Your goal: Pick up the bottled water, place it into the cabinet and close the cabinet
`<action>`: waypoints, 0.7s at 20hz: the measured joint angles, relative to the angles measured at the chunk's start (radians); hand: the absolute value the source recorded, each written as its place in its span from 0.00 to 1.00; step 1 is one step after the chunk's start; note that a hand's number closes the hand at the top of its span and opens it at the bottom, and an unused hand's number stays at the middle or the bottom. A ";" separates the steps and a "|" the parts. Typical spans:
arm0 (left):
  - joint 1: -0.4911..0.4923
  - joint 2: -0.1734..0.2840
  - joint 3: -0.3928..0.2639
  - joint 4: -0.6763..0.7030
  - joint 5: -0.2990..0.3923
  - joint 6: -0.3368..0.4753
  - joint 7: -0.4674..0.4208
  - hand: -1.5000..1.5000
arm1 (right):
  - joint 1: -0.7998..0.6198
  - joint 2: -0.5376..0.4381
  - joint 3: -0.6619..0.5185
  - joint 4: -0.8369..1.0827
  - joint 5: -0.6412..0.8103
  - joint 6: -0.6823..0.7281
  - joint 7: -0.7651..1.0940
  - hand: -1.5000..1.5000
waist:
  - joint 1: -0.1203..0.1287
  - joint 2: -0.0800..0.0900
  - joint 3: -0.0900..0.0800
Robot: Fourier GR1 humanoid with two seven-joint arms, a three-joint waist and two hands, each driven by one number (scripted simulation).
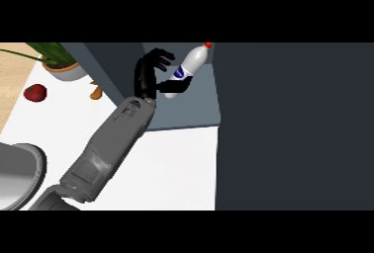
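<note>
The bottled water (193, 63) is white with a red cap and a blue label. It leans to the right inside the grey cabinet (191, 111), cap uppermost, close to the dark cabinet door (292, 128). My left hand (151, 74) reaches into the cabinet just left of the bottle. Its fingers are spread upward, apart from the bottle's body, while the thumb lies against the bottle's lower part. The grey forearm runs from the lower left up to the cabinet. My right hand is out of the picture.
A potted plant (62, 66), a red apple (35, 92) and a small orange object (95, 92) stand at the back left of the white counter (175, 168). A large grey round vessel (16, 178) sits at the lower left edge.
</note>
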 measured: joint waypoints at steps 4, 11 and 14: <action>-0.035 -0.013 0.035 0.077 0.007 -0.005 -0.035 0.00 | -0.008 0.010 0.011 0.010 0.013 -0.009 -0.002 0.00 | 0.004 -0.007 0.003; -0.078 -0.023 0.079 0.173 0.013 0.005 -0.072 0.00 | 0.022 -0.004 0.016 -0.014 0.012 0.003 -0.012 0.00 | 0.003 -0.014 0.007; -0.087 -0.025 0.105 0.188 0.029 -0.011 -0.098 0.00 | 0.042 -0.012 0.013 -0.018 0.008 0.013 -0.024 0.00 | 0.003 -0.015 0.007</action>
